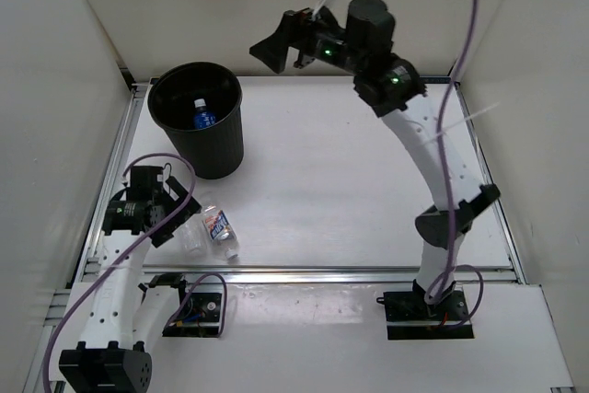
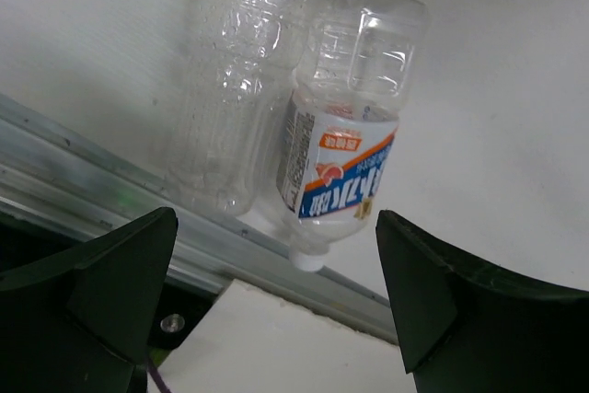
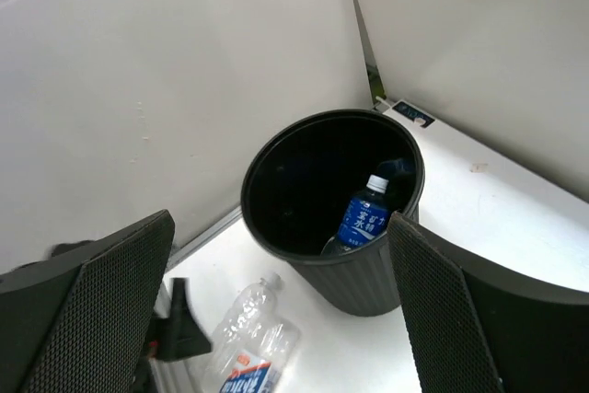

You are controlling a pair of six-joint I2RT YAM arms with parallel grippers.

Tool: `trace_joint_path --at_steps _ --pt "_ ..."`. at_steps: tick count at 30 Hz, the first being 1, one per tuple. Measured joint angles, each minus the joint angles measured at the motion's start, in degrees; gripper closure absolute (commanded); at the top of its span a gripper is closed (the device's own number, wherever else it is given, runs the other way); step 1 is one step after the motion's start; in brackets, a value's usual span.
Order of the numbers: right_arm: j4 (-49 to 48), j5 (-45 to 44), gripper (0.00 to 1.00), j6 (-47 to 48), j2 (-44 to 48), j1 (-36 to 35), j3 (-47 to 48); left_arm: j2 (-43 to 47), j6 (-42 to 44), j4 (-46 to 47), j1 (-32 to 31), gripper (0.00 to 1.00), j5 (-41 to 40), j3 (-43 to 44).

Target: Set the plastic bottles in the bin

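The black bin point(image 1: 216, 149) stands at the back left of the table, and the bottle with the blue label point(image 1: 203, 117) lies inside it. Both show in the right wrist view: the bin point(image 3: 368, 283) and the blue-label bottle point(image 3: 365, 220). The plain clear bottle point(image 1: 193, 236) and the white-red-blue label bottle point(image 1: 219, 225) lie side by side near the front rail. My left gripper point(image 1: 175, 216) is open just left of them; in its wrist view point(image 2: 276, 218) they show as the clear bottle point(image 2: 230, 89) and the labelled bottle point(image 2: 345, 154). My right gripper point(image 1: 271, 48) is open and empty, high to the right of the bin. The green bottle is out of view.
An aluminium rail point(image 1: 368, 273) runs along the table's front edge, right under the two lying bottles. White walls close in the back and both sides. The bin stands close to the left wall.
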State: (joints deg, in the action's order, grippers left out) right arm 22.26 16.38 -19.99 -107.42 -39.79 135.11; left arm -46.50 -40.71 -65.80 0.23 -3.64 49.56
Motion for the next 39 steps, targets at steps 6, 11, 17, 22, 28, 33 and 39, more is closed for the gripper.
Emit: trace_joint_path --at_steps 6,11,17,22,28,33,39 --pt "4.9 0.6 0.00 0.3 6.8 1.0 -2.8 -0.7 -1.1 6.4 0.0 0.00 1.0 -7.5" --pt "9.4 0.9 0.00 0.0 7.3 1.2 -5.2 -5.2 -4.3 9.4 0.0 0.00 0.5 -10.6" --pt "13.6 1.4 0.00 -0.4 8.2 1.3 -7.1 -12.6 -7.8 12.0 0.0 0.00 -3.0 -11.0" --pt "15.3 2.4 0.00 -0.7 11.0 2.4 -9.4 -15.7 -10.1 15.3 0.0 0.11 -4.5 -13.4" --pt "16.5 4.5 0.00 -0.8 13.3 5.4 -10.9 -16.0 -11.8 17.4 0.0 0.47 -4.7 -14.9" --pt "17.6 6.3 0.00 -1.1 14.6 7.6 -13.9 -15.4 -12.9 9.3 0.0 0.47 -5.9 -7.3" --pt "18.9 8.3 0.00 -2.0 20.0 8.9 -24.4 -15.5 -12.5 1.8 0.0 0.50 -9.5 24.7"
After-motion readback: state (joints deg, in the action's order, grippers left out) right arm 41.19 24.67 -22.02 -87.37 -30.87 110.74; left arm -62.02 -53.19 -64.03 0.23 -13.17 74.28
